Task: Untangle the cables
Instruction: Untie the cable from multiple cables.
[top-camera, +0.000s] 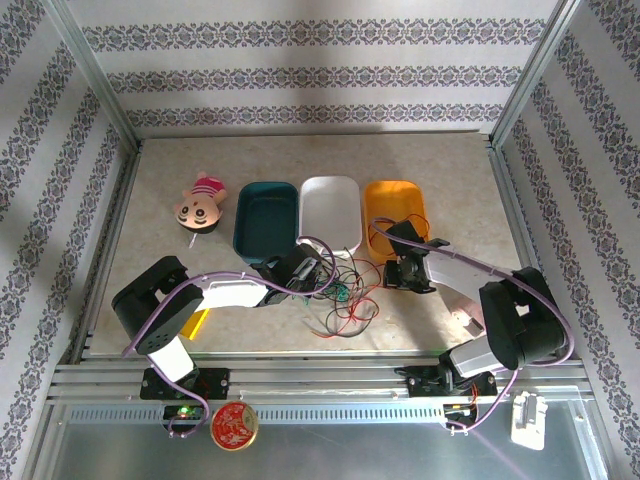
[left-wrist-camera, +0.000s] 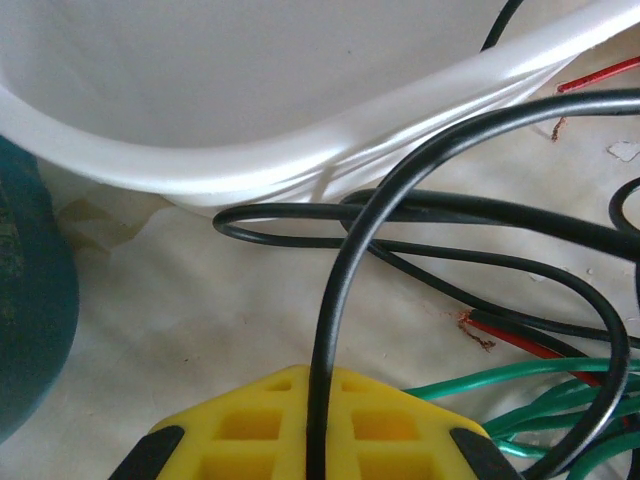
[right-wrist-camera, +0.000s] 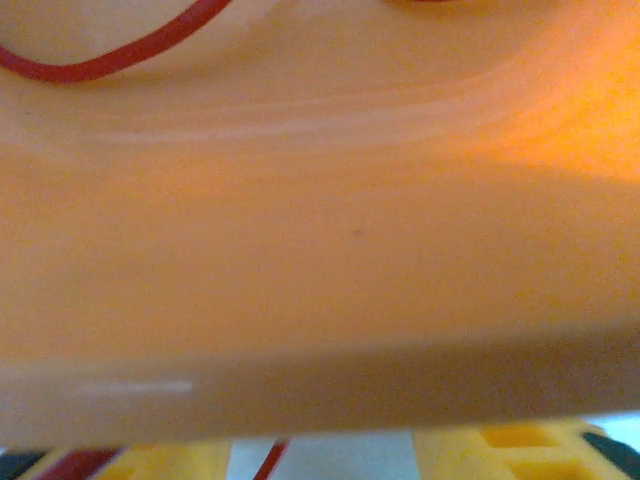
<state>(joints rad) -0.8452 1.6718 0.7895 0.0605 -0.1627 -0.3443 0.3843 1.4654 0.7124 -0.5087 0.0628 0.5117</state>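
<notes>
Yellow left jaws tight on glossy black cable (left-wrist-camera: 330, 350); right jaws apart around thin red cable (right-wrist-camera: 272, 458).

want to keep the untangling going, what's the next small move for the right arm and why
Probably close the right gripper on the red cable lying between its open jaws by the orange bin. The left gripper pinches the black cable, so the arms could then pull apart.
</notes>
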